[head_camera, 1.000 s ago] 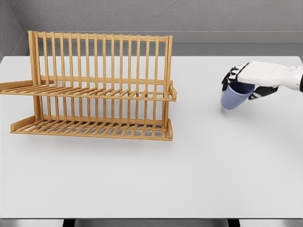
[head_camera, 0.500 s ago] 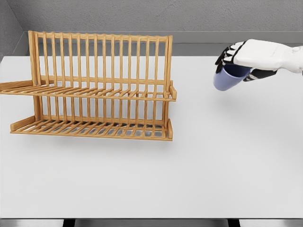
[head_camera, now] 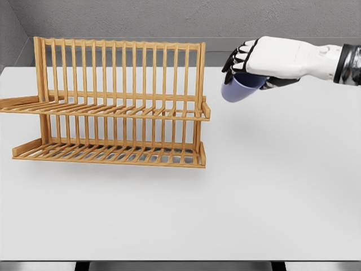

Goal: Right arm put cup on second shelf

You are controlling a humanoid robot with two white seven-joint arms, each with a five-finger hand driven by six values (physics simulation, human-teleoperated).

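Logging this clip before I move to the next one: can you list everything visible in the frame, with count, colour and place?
two-tier wooden slatted dish rack: one, light brown, left half of the table, both shelves bare.
lavender-blue plastic cup: one, held tilted in the air just right of the rack's upper end post.
flat white table: one, fills most of the view.
grey wall: behind the table.
right hand: one, white with black fingers, gripping the cup from above; arm enters from the right.
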